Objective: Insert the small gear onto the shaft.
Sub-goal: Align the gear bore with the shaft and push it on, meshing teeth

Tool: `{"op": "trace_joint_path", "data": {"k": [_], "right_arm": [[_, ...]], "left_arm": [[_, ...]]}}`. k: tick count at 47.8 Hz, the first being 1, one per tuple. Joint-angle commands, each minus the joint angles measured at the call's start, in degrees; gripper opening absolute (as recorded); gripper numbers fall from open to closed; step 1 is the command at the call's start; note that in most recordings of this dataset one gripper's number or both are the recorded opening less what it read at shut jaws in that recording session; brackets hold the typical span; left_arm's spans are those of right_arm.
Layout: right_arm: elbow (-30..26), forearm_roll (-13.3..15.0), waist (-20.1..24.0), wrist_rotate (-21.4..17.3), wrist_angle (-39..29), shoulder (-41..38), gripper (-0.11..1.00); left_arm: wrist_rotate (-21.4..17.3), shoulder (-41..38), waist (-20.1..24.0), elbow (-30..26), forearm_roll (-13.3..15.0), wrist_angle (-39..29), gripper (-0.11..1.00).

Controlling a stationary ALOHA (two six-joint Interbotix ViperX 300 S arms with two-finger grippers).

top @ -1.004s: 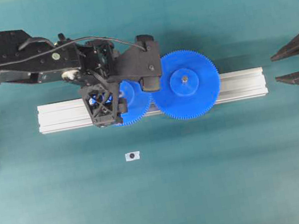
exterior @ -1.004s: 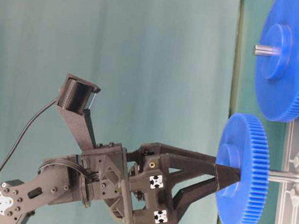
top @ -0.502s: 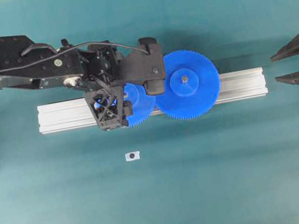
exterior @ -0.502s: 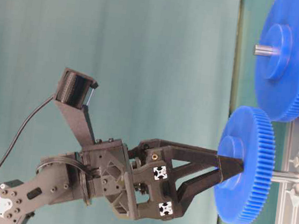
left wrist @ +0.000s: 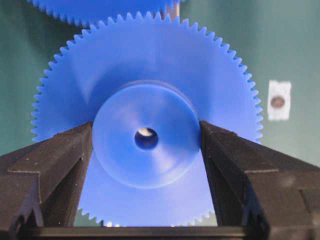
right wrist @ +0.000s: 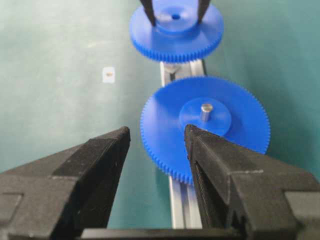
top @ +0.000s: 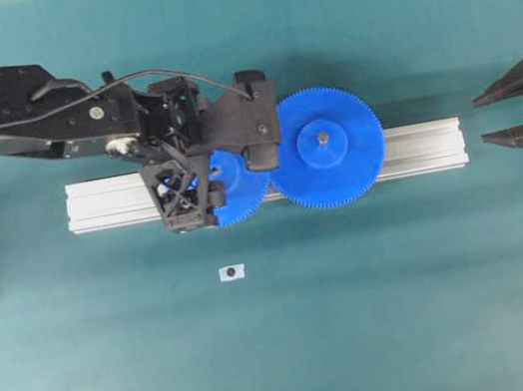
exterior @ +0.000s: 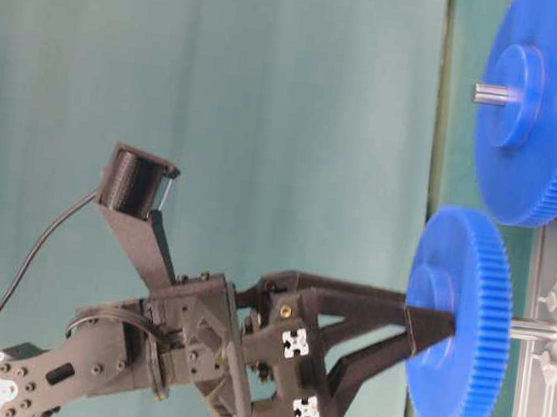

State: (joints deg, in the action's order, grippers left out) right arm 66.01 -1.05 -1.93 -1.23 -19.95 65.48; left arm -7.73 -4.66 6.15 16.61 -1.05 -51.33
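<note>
left wrist view: matte black fingers [left wrist: 55, 165] pinch the toothed small gear [left wrist: 146, 120] by its smooth round hub.

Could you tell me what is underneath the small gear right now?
Below the small gear, gripped at its hub by the left tool, the shaft stands on the aluminium rail. How far the shaft reaches into the bore is hidden.

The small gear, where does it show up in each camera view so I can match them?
Overhead: small gear left of centre, partly under the left claw.
Table-level: lower right, held by its hub.
Left wrist: fills the middle.
Right wrist: top centre.
Shared landmark: the wide gear beside it, in all four.
</note>
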Motion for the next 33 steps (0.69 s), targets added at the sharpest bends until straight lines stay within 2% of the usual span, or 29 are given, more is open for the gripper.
{"op": "trace_joint_path", "data": {"k": [1,33], "right_arm": [[-0.6,0.1,-0.1,-0.4,0.5,-0.4,0.60],[-0.4,0.1,-0.4,-0.4,0.7,-0.4,0.60]], "left_arm": [[0.1,1.5,-0.2,-0.3,-0.2,-0.5,0.71],[1.4,0.4,-2.1,-0.8,-0.2,1.8,0.71]]}}
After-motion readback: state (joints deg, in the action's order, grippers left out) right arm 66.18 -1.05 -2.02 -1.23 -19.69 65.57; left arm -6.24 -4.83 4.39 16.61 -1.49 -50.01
